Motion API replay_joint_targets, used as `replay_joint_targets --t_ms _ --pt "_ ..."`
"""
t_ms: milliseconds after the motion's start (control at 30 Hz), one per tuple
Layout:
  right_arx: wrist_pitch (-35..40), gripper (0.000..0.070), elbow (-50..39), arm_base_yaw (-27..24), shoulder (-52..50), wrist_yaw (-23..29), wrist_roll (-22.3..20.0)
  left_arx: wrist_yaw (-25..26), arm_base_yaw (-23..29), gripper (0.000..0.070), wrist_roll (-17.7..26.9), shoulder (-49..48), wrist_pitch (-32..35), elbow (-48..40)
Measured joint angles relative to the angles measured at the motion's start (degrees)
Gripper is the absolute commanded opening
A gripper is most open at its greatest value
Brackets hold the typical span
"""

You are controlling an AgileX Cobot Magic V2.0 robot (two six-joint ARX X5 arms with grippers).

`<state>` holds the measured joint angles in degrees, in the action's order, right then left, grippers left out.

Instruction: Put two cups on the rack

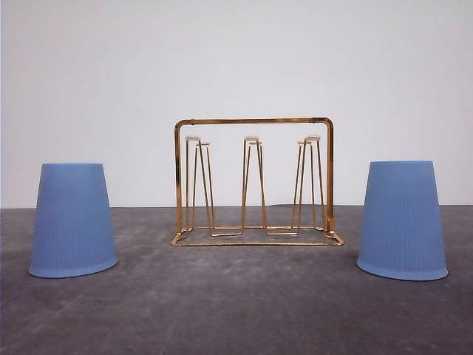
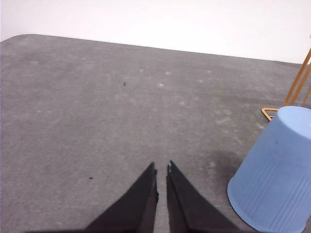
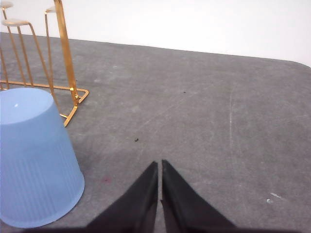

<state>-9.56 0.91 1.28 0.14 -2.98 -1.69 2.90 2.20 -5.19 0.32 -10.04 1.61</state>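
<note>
The gold wire rack (image 1: 253, 182) stands on the grey table (image 1: 236, 310) midway between the left and right edges, toward the far edge, its arched frame upright and its narrow white-tipped prongs bare. One blue cup (image 1: 72, 220) sits upside down on the table toward the left edge, well apart from the rack; the second cup (image 1: 403, 220) sits upside down toward the right edge, likewise apart from it. Both cups rest mouth-down on their wide rims. The left gripper (image 2: 162, 169) hangs over bare table near its cup (image 2: 274, 170), its black fingers pressed nearly together and pinching nothing. The right gripper (image 3: 160, 165) is near the other cup (image 3: 36, 158), fingers also closed together and empty.
</note>
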Motion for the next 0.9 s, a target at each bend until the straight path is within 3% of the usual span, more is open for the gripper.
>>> replay_joint_targets --t_ms 433,767,900 --pt "0.0 0.0011 0.0 0.0 0.0 0.0 0.0 0.0 0.0 0.0015 0.0 0.0 0.2 0.0" --pt "1.0 0.0011 0.0 0.0 0.0 0.0 0.8 0.0 0.0 0.0015 -0.1 0.0 6.7 0.0" --pt "2.9 0.0006 0.0 0.0 0.0 -0.8 4.9 0.0 0.0 0.0012 -1.3 0.0 8.2 0.0"
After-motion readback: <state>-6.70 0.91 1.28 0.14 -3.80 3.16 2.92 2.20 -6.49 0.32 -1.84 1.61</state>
